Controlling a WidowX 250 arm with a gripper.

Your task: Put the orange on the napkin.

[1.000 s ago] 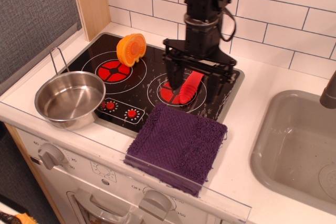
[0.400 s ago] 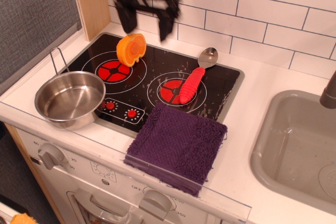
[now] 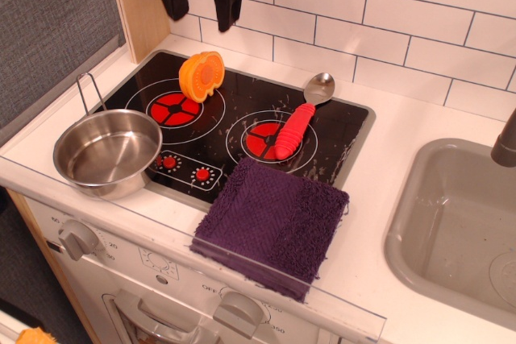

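The orange (image 3: 201, 76), a small bright orange toy half-fruit, stands on its edge at the back left of the black stove top (image 3: 234, 118), by the left red burner. The napkin (image 3: 272, 224), a dark purple folded terry towel, lies at the front edge of the counter, in front of the stove. My gripper (image 3: 198, 7) hangs open and empty at the top of the view, above and behind the orange, with its two black fingers pointing down and apart.
A steel pot (image 3: 108, 151) with a wire handle sits at the front left. A red-handled spoon (image 3: 293, 124) lies across the right burner. A grey sink (image 3: 459, 231) is at the right. A wooden panel (image 3: 143, 2) and the tiled wall stand behind.
My gripper rose from over the red spoon on the right burner and moved left and back, now hanging above the orange. The spoon, orange and napkin have not moved.
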